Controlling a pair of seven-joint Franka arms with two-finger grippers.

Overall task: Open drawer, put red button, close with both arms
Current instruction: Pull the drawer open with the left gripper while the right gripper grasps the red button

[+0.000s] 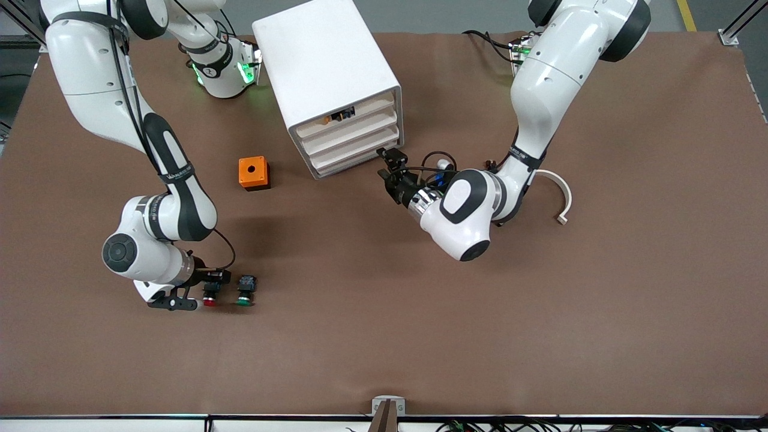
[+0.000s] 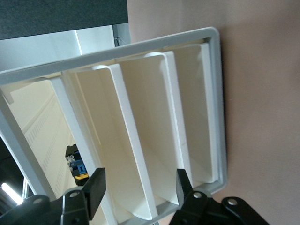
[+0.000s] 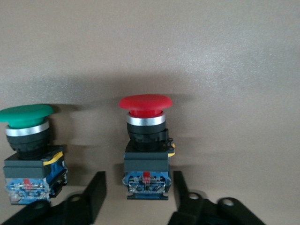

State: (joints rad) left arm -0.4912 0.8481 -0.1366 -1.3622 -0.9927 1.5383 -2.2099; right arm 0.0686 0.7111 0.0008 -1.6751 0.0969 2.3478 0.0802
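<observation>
The red button (image 1: 209, 299) (image 3: 145, 140) stands on the brown table near the front camera, toward the right arm's end. My right gripper (image 1: 207, 291) (image 3: 138, 187) is down at the table and open, one finger on each side of the button's black body with a small gap at each. The white cabinet (image 1: 327, 66) stands at the back middle, its drawers (image 1: 354, 141) pushed in. My left gripper (image 1: 385, 163) (image 2: 139, 185) is open at the cabinet's corner and is still short of the drawers.
A green button (image 1: 245, 293) (image 3: 28, 140) stands close beside the red one. An orange cube with a round hole (image 1: 254, 173) sits between the buttons and the cabinet. A small dark part (image 1: 339, 114) (image 2: 77, 164) lies in the cabinet's top slot. A white curved piece (image 1: 561, 195) lies by the left arm.
</observation>
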